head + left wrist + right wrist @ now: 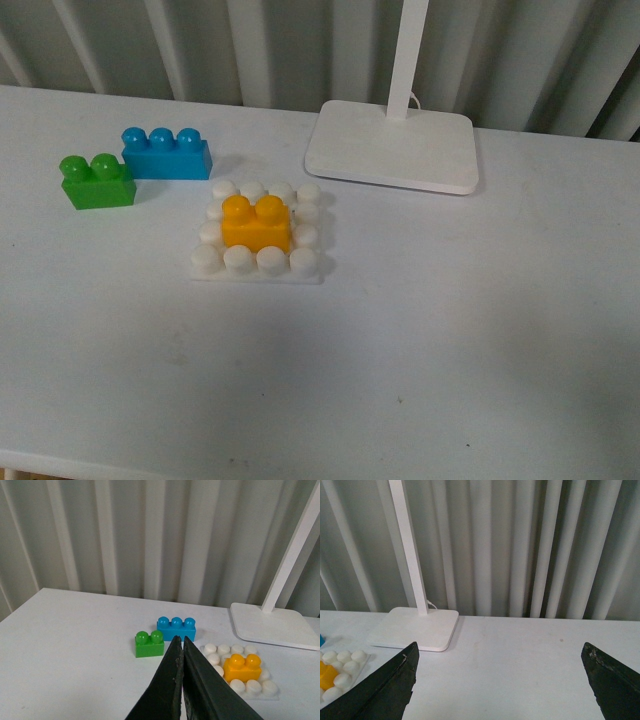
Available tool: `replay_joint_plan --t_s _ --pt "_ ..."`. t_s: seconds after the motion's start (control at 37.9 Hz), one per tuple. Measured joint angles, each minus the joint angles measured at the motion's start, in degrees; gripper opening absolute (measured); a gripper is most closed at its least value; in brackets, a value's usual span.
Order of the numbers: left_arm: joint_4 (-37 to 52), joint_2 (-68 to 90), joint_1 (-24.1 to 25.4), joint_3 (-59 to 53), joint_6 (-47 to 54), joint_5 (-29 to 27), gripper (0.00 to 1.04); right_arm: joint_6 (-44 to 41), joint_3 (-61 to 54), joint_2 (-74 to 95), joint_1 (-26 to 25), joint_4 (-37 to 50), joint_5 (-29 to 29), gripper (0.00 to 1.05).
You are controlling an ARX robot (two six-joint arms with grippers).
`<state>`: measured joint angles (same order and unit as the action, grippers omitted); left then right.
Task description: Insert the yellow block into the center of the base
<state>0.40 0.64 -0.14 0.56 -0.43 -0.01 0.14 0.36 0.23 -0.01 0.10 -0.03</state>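
Observation:
The yellow block (256, 223) sits upright on the middle studs of the white studded base (258, 266), white studs all round it. Both also show in the left wrist view, the block (242, 667) on the base (263, 689). My left gripper (180, 641) is shut and empty, held above the table on the near side of the bricks. My right gripper (500, 652) is open wide and empty over bare table; the block (325, 676) and the base (345, 666) show at that view's edge. Neither gripper shows in the front view.
A green two-stud brick (96, 182) and a blue three-stud brick (165, 154) stand left of the base. A white lamp foot (392, 146) with its stem stands behind the base to the right. A corrugated grey wall (250, 45) runs along the table's back.

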Motion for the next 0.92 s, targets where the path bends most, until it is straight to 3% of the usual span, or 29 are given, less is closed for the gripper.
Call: replay_joint_plan --t_s 0.53,0.74,0.92 --pt "-0.3 -0.3 0.0 0.0 0.0 0.0 0.04 0.0 0.0 0.0 0.0 0.0 0.0 0.95" --pt "-0.3 -0.3 0.0 0.0 0.0 0.0 0.38 0.0 0.0 0.0 0.0 0.0 0.0 0.95" --pt "-0.3 -0.3 0.0 0.0 0.0 0.0 0.79 0.0 0.0 0.0 0.0 0.0 0.0 0.95"
